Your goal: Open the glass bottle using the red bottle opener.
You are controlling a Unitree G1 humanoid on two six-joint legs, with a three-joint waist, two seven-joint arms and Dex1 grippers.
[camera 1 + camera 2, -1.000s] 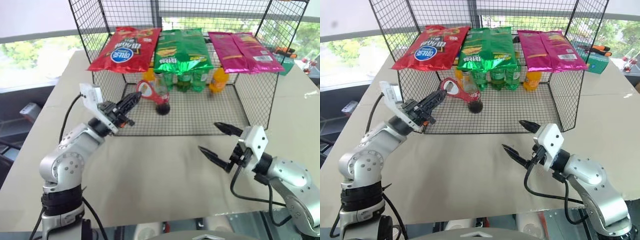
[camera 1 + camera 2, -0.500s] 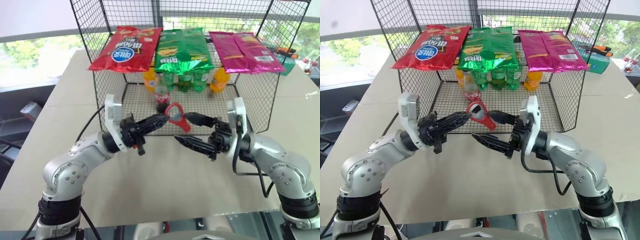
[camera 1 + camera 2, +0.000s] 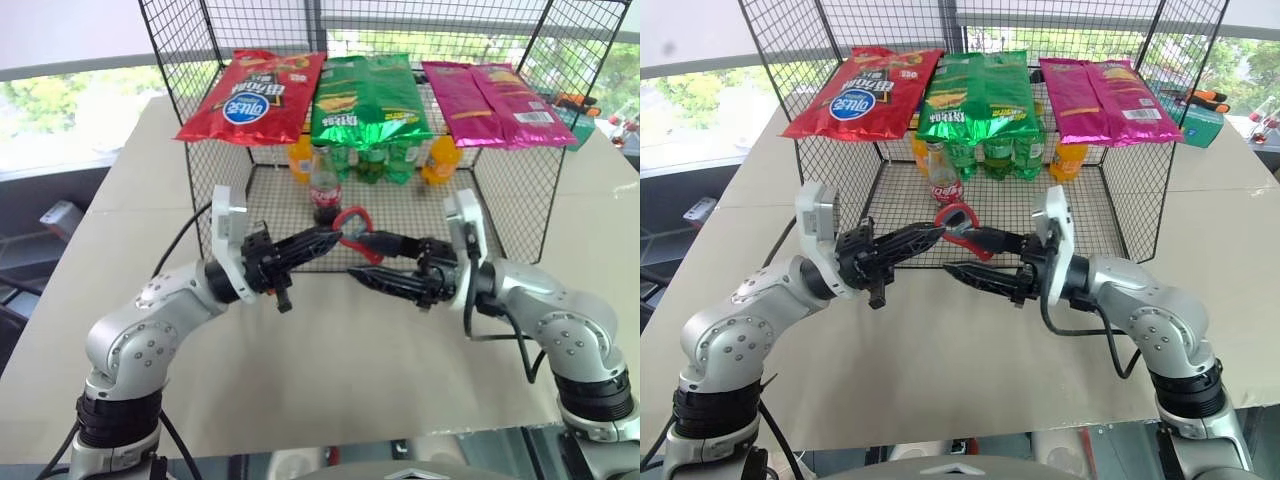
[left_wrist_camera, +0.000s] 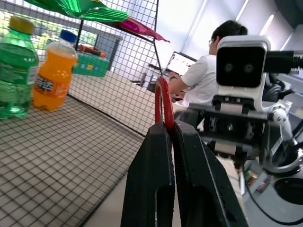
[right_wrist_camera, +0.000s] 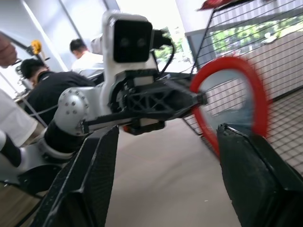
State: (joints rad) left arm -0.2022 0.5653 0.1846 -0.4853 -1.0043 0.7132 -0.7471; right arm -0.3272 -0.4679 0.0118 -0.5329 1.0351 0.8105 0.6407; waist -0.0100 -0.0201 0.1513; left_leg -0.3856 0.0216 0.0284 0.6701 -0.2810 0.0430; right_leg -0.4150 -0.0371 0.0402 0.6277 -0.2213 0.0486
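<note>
Nearest to me, over the front part of the beige table (image 3: 330, 370), both arms reached in toward the middle. My left tool (image 3: 335, 235) was clamped tight on the ring end of the red bottle opener (image 3: 352, 228), holding it up above the table with its ring-shaped head standing edge-up past the black fingertips; in the left wrist view the opener (image 4: 162, 104) showed as a thin red strip pinched between the two fingers. My right tool (image 3: 362, 260) pointed across toward the left one, its two fingers parted with a clear gap, one finger lying just under the opener and the other lower, nearer the table; I could not tell whether either finger touched the opener. In the right wrist view the red ring (image 5: 232, 101) sat beyond the tip of the right-hand finger. Just behind the opener stood the wire rack (image 3: 520, 190), and on its mesh floor, near the front and left of centre, the glass bottle (image 3: 324, 186) stood upright with its cap on, apart from both tools. Behind it were green bottles (image 3: 372, 160) and two orange soda bottles (image 3: 440, 160). On the rack's top shelf lay a red snack bag (image 3: 252, 98), a green snack bag (image 3: 366, 100) and a pink snack bag (image 3: 492, 104). In the wrist views, people sat at desks further off.
</note>
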